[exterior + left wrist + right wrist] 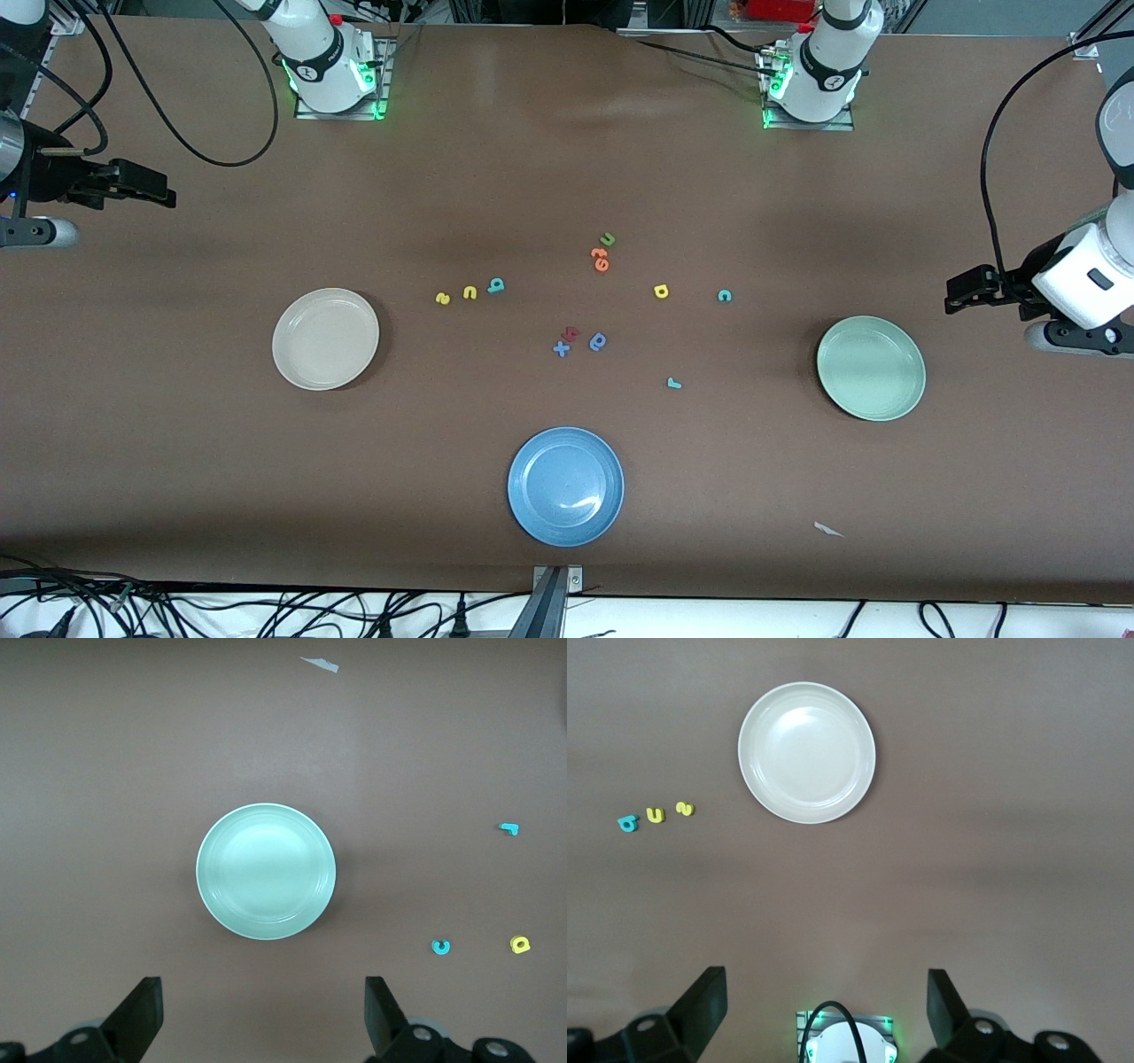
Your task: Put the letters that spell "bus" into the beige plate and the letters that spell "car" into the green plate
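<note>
Table [266, 461]: plain dark brown, no pattern. Beige plate [325, 338]: cream-beige, plain. Green plate [871, 368]: pale mint, plain. Blue plate [565, 486]: mid blue w/ white glare.

Letters nr beige plate: yellow s [443, 299], yellow u [469, 292], teal b [496, 285]. Nr green plate: teal c [724, 296], yellow a [661, 291], teal r [674, 383].

Above blue plate: blue x [561, 349], red letter [571, 333], blue round-bodied letter [598, 341]. Farther up: orange letters [601, 260], green u [608, 239].

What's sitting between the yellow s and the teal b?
The yellow u sits between the yellow s and the teal b. The three make a short row near the beige plate, seen in the front and right wrist views.
</note>
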### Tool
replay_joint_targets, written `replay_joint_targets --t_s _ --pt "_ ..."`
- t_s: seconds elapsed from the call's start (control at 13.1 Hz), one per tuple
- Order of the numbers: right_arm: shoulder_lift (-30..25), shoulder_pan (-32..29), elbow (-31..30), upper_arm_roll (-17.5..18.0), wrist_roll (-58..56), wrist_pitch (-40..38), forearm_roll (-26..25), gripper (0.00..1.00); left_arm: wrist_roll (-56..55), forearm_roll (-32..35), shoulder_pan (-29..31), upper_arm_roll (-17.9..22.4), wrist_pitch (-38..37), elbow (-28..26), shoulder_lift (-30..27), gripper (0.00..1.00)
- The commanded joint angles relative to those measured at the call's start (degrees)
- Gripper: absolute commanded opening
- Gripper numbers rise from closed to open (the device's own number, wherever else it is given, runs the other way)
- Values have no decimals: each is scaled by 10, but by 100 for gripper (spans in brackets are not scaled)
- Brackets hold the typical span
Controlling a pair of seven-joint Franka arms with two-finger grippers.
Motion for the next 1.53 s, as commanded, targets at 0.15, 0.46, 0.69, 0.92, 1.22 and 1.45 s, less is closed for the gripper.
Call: replay_joint_targets --t_s 0.15,0.46,0.69,0.92,1.22,1.45 --pt "-3 -2 4 -2 -8 4 6 100 9 -2 0 1 -1 10 5 100" --pt "-1 -2 4 0 -8 18 3 100 3 -16 -3 1 5 11 14 100" --pt "6 4 3 6 -8 43 -24 100 1 -105 6 3 45 10 36 100" --pt "9 9 3 15 -8 72 -26 100 0 -179 3 3 91 8 73 100" --pt "17 10 3 26 -3 98 -9 100 -2 -185 -28 -3 109 9 115 100" --pt "36 14 3 31 2 124 -5 100 -52 -180 -84 -2 110 9 147 100"
